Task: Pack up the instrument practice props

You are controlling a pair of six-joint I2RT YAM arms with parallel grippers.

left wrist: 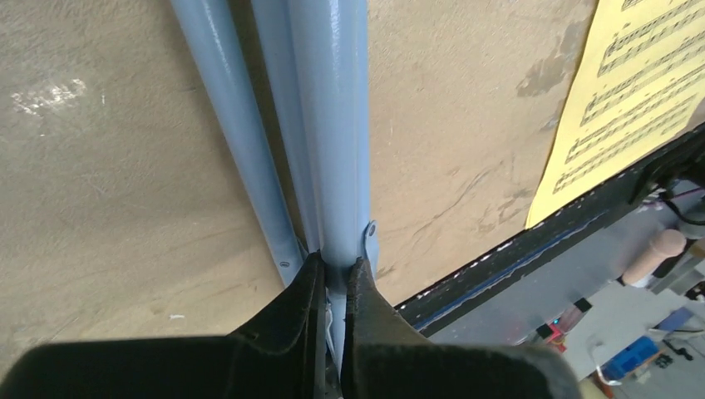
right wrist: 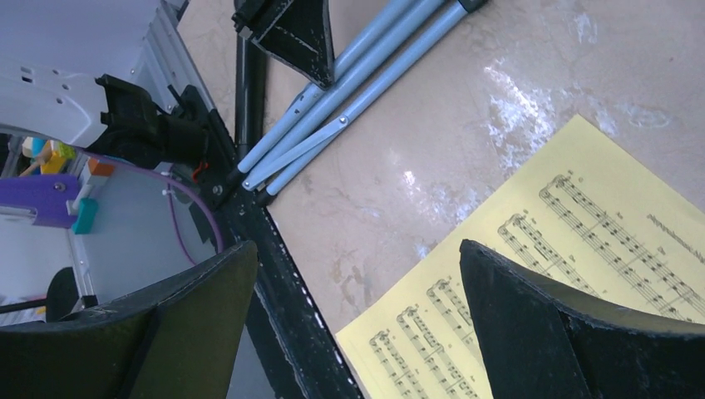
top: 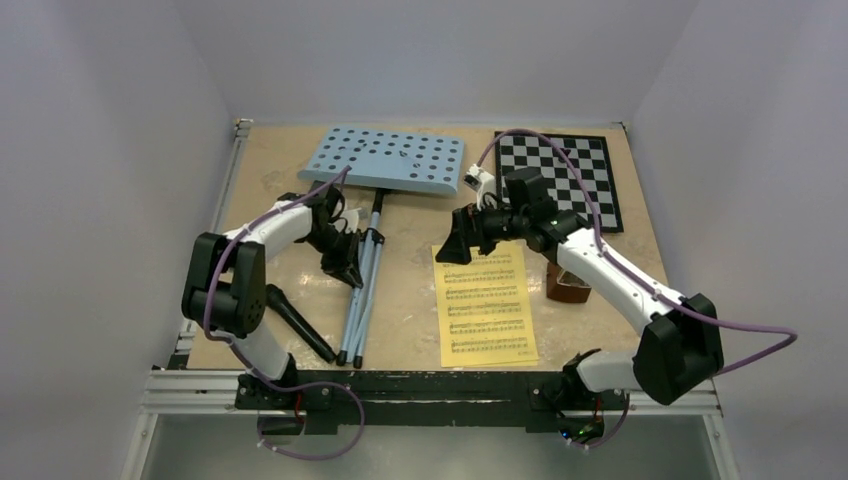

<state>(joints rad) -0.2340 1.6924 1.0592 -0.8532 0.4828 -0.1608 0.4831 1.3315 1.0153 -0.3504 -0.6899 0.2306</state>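
The light-blue music stand (top: 385, 160) lies flat on the table (top: 280, 170), its perforated tray toward 12 o'clock and its folded legs running down toward 6. The left gripper (left wrist: 334, 274) is clamped on the legs partway along, its fingers pinching the middle tube. At 3 o'clock of the legs lies the yellow sheet music (top: 485, 310). The brown metronome (top: 570, 290) sits just at the page's 3 o'clock, only partly in view. The right gripper (right wrist: 357, 266) hangs over the page's far-left corner, jaws wide apart and empty. The chessboard (top: 570, 180) lies at 1 o'clock.

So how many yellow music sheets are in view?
1. The yellow sheet lies flat on the table, right of the folded stand legs; others may be stacked underneath.
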